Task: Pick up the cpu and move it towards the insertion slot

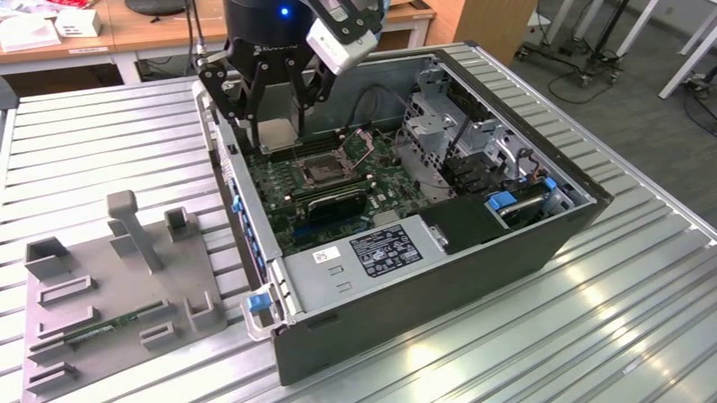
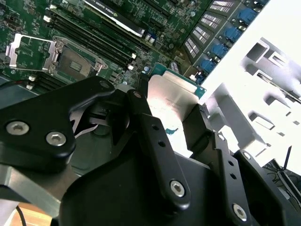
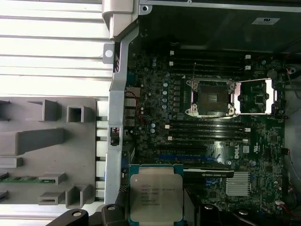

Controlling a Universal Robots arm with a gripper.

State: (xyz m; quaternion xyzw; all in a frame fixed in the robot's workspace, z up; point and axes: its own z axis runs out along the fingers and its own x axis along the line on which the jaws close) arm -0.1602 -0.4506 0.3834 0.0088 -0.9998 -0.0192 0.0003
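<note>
The black two-fingered gripper is clamped on the cpu, a flat square chip with a silver metal top and pale rim, pinched by its edges. In the exterior view the fingers hide only its edges. It hangs above the green motherboard inside the open grey computer case, near the case wall, well apart from the insertion slot, a square black socket with its silvery frame flipped open. Outside sits a grey fixture tray, partly cut off.
</note>
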